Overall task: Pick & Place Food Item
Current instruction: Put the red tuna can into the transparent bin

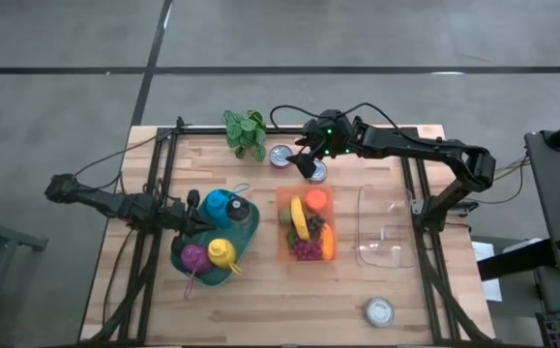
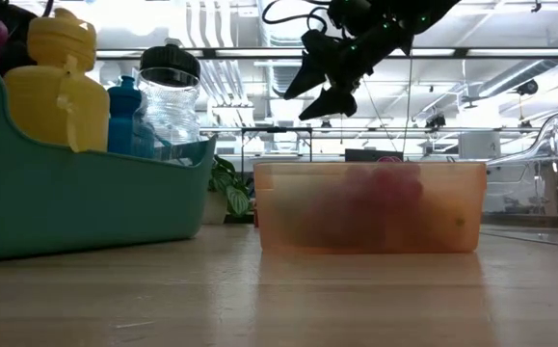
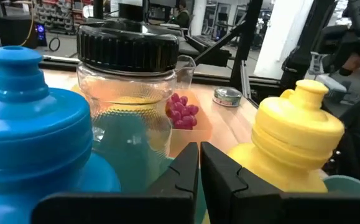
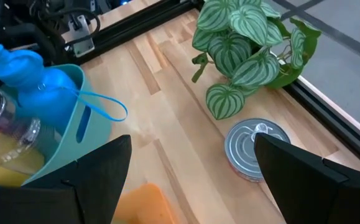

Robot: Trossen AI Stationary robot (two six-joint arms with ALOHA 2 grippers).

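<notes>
Right gripper is hanging with its fingers spread wide and holding nothing, above the far middle of the table, over a silver can that is sitting just beyond the orange food container. In the low view this gripper is showing well clear of the container, up in the air with both dark fingers apart. A second silver can is standing just beside the first, next to a small potted plant at the far edge; the right wrist view is looking down on that can and the striped leaves of the plant. The food items are lying inside the orange container: a yellow piece, dark grapes, an orange piece and a round orange fruit. Left gripper is resting with its fingers pinched together and nothing between them, at the teal caddy, which is holding a blue bottle, a clear jar with a black lid, a yellow bottle and a purple item. A clear plastic bin is standing on the right of the food container, and a third can is sitting near the table's front edge.
</notes>
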